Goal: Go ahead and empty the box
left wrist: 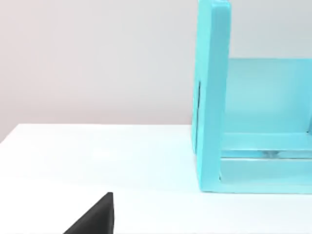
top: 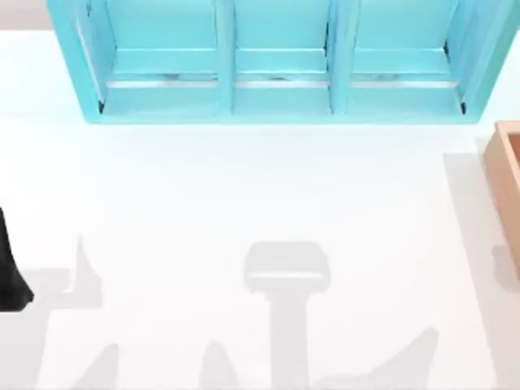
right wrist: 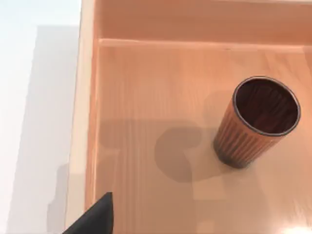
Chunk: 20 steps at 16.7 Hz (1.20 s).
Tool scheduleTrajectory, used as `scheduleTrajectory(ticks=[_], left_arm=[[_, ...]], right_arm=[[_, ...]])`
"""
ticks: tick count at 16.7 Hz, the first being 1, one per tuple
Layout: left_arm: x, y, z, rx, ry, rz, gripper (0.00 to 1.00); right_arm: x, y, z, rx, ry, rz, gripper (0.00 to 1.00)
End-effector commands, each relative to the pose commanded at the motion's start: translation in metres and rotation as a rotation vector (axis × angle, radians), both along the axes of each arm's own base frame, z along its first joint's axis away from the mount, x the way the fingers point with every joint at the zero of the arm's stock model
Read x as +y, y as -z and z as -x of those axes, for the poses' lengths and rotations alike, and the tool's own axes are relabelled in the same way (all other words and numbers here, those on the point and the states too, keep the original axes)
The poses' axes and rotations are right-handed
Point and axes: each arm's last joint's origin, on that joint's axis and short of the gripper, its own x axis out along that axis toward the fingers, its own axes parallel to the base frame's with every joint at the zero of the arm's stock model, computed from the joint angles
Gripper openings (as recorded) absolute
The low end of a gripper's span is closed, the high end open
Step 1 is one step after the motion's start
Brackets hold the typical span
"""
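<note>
The tan box point(top: 505, 183) stands at the table's right edge, cut off by the top view's border. In the right wrist view its wooden floor point(right wrist: 146, 122) holds one upright ribbed brown cup point(right wrist: 257, 122) with a dark inside. My right gripper point(right wrist: 95, 218) hangs above the box, near its left wall and apart from the cup; a black tip of it shows. My left arm point(top: 10, 272) sits at the table's left edge, and a black tip of the left gripper point(left wrist: 95, 219) shows above the white tabletop.
A large turquoise three-bay shelf unit point(top: 276, 65) stands along the back of the table, its end wall point(left wrist: 212, 97) ahead of the left wrist camera. White tabletop point(top: 244, 195) lies between shelf, box and arms, crossed by grey shadows.
</note>
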Motion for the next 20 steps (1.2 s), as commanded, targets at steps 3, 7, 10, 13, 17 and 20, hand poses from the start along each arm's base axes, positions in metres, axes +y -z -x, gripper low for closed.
scheduleTrajectory(ticks=[3, 7, 10, 13, 17, 20], left_arm=[[0.000, 0.000, 0.000, 0.000, 0.000, 0.000, 1.00], [0.000, 0.000, 0.000, 0.000, 0.000, 0.000, 1.00], [0.000, 0.000, 0.000, 0.000, 0.000, 0.000, 1.00], [0.000, 0.000, 0.000, 0.000, 0.000, 0.000, 1.00], [0.000, 0.000, 0.000, 0.000, 0.000, 0.000, 1.00], [0.000, 0.000, 0.000, 0.000, 0.000, 0.000, 1.00]], right_arm=[[-0.015, -0.013, -0.033, 0.291, 0.017, -0.015, 1.00], [-0.039, -0.014, -0.078, 0.633, 0.019, -0.069, 1.00], [-0.055, -0.009, -0.101, 0.809, 0.013, -0.114, 1.00], [-0.064, -0.005, -0.113, 0.896, 0.007, -0.142, 1.00], [-0.065, -0.004, -0.115, 0.905, 0.006, -0.145, 1.00], [-0.065, 0.001, -0.116, 0.909, 0.004, -0.145, 1.00]])
